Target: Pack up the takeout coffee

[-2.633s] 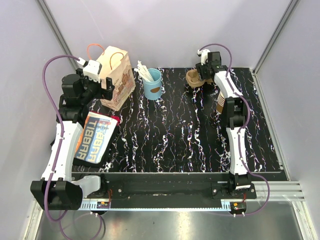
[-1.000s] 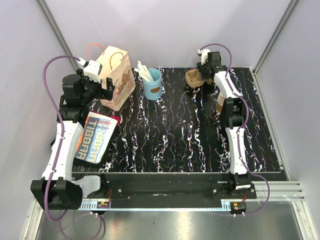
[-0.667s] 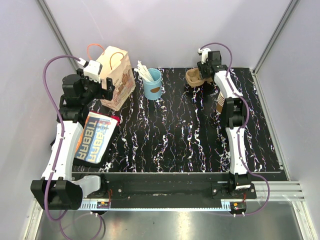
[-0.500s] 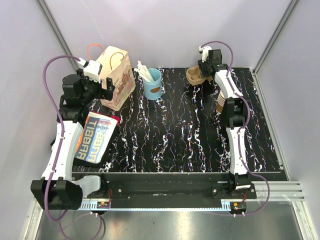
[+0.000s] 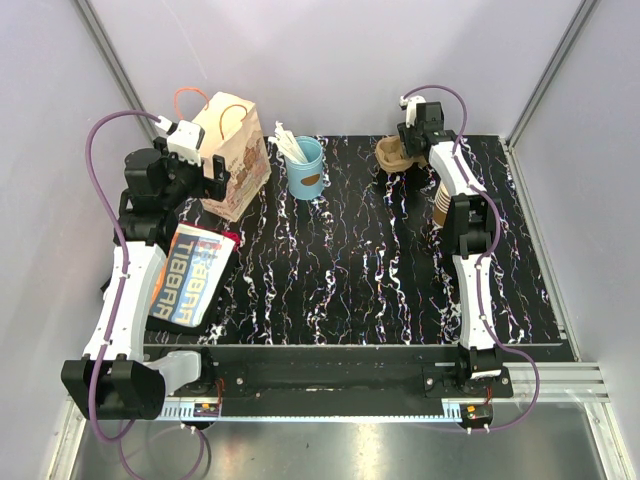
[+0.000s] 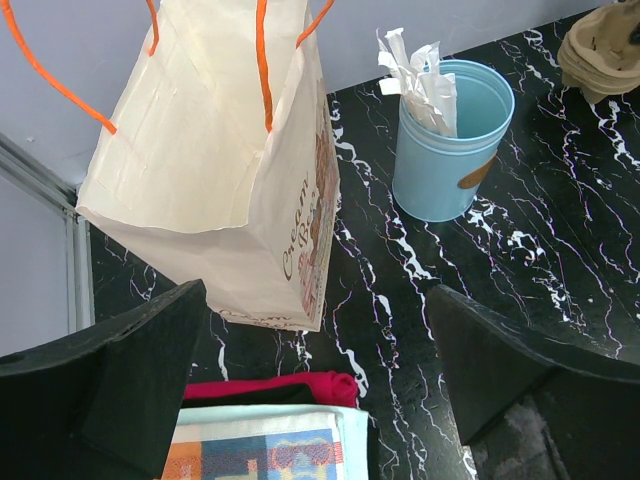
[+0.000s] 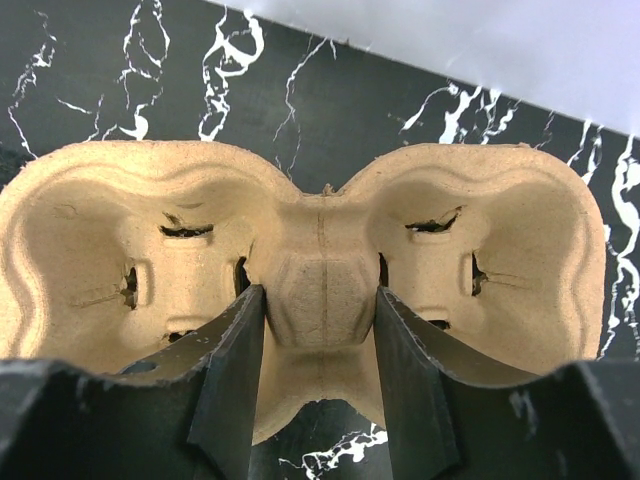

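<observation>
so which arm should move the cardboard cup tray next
Right. The right gripper is straddling the middle post of the cup tray at the far right. The left gripper hangs open by the paper bag at the far left, well away from the tray.

Top camera looks down; wrist cameras sit close (each on its own arm).

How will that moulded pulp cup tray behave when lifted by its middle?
Probably light: the cup tray looks like thin moulded pulp with both wells empty. Likely fairly stiff, thanks to its ribbed centre, where the right end effector straddles it. Rough fibre suggests little slipping.
</observation>
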### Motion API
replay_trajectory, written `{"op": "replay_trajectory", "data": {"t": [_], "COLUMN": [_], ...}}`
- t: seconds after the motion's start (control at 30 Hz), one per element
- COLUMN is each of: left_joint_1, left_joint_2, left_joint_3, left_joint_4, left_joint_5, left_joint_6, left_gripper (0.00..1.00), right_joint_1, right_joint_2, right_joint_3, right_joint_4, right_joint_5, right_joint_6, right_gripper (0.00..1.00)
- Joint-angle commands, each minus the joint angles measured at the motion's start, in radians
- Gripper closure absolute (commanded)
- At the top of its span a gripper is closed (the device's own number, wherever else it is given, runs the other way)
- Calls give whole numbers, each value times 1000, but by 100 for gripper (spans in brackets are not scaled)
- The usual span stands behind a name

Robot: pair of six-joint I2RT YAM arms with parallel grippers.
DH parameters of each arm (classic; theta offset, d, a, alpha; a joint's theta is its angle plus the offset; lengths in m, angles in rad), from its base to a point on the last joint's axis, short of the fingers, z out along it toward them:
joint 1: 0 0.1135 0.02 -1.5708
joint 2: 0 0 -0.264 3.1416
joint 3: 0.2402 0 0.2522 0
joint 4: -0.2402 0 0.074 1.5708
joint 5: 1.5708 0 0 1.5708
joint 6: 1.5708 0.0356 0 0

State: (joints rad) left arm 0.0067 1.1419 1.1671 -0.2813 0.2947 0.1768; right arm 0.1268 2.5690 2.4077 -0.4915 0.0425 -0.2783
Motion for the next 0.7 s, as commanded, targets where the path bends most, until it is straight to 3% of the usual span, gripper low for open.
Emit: {"op": "replay_trajectory", "data": {"t": [0.0, 0.33, 0.47, 0.67], "left_joint_1": [-2, -2, -4, -2], "left_joint_2": [-7, -2, -1, 1], "left_joint_3": [2, 2, 3, 3], "left_joint_4": [65, 65, 65, 65], "left_joint_5": [24, 23, 21, 21], "left_joint_6": [-10, -7, -7, -10], "left_gripper": [1, 1, 1, 1], "right_joint_1": [-1, -1, -1, -1], "right_joint_2": [-95, -72, -64, -53], "right_joint_3": [8, 13, 13, 21], "right_joint_4": [64, 62, 60, 59], "right_joint_5": [-1, 3, 2, 3], "right_joint_6": [25, 24, 24, 18], "right_gripper": [49, 40, 45, 44]}}
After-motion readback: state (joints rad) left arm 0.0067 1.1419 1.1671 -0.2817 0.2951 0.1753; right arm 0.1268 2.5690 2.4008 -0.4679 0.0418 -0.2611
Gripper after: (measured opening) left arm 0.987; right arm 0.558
